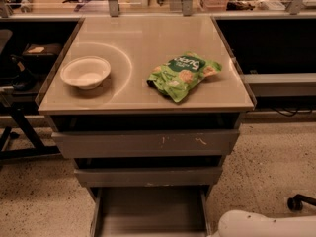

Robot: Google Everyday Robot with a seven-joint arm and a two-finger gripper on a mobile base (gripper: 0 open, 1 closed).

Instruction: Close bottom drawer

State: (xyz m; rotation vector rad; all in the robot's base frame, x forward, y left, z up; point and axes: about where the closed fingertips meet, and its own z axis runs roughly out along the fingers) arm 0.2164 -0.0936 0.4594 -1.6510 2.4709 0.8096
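Observation:
The bottom drawer [148, 214] is pulled out toward me below the cabinet, its shallow grey tray interior showing; its front runs off the frame's lower edge. Above it sit the mid-width grey drawer [148, 176] and the widest drawer front [145, 143] with white scratch marks. A white rounded part of my arm [261, 224] shows at the lower right, beside the open drawer's right side. The gripper itself is out of view.
On the tan cabinet top [143, 38] stand a white bowl [85, 72] at the left and a green snack bag [183, 74] at the right. Dark shelving and a grey rail [279, 83] flank the cabinet. Speckled floor [266, 162] lies around it; a black caster [300, 201] stands right.

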